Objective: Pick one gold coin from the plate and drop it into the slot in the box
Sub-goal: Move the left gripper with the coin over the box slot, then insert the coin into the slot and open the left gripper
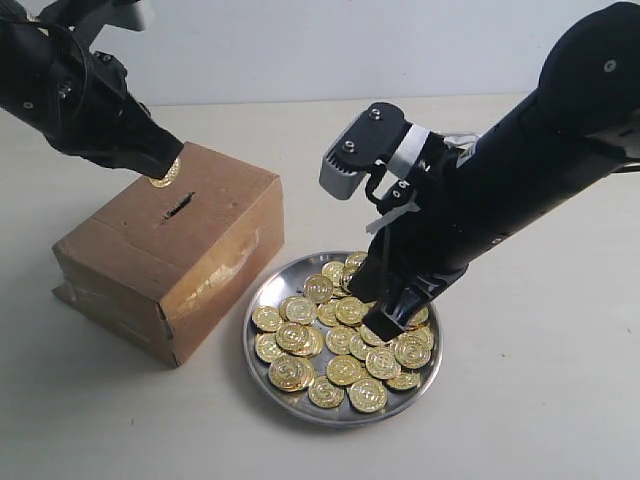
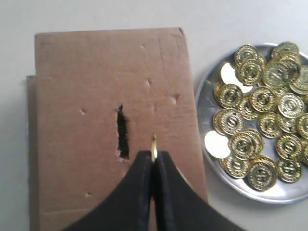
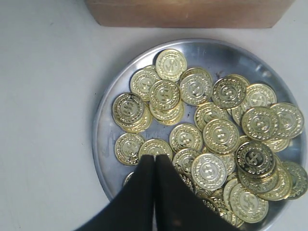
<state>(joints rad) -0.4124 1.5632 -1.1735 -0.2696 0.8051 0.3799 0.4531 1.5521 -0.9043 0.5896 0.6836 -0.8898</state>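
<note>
In the exterior view the left gripper (image 1: 160,168) hovers over the far edge of the box (image 1: 170,255), its fingers pinching a gold coin (image 1: 166,176) beyond the slot (image 1: 178,208), while the right gripper (image 1: 385,320) hovers above the plate (image 1: 262,290), nowhere near the slot. The left wrist view shows the coin (image 2: 154,148) held edge-on, its edge running parallel to the slot (image 2: 122,131), which lies just to one side. In the right wrist view the right fingers (image 3: 144,192) are pressed together over the heaped coins (image 3: 211,139), and no coin shows between them.

exterior oblique, wrists downward, plate (image 1: 262,290) shared
</note>
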